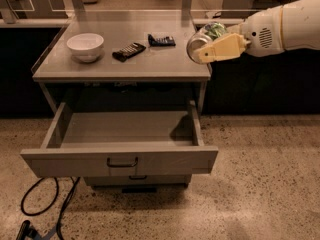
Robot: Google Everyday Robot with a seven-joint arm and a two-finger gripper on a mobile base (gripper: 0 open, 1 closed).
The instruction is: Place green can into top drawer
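Note:
My gripper (209, 45) is shut on the green can (204, 38) and holds it on its side in the air, its silver end facing the camera. It hovers over the right edge of the grey table (100, 69), above and a little to the right of the open top drawer (120, 134). The drawer is pulled out, its inside is bare, and its flat front panel carries a dark bar handle (122, 162). The white arm (280, 26) reaches in from the right.
A white bowl (85, 46) and two small dark items lie on the tabletop. A lower drawer front (136, 180) sits beneath. A black cable (45, 209) lies on the speckled floor at the lower left. Dark cabinets flank the table.

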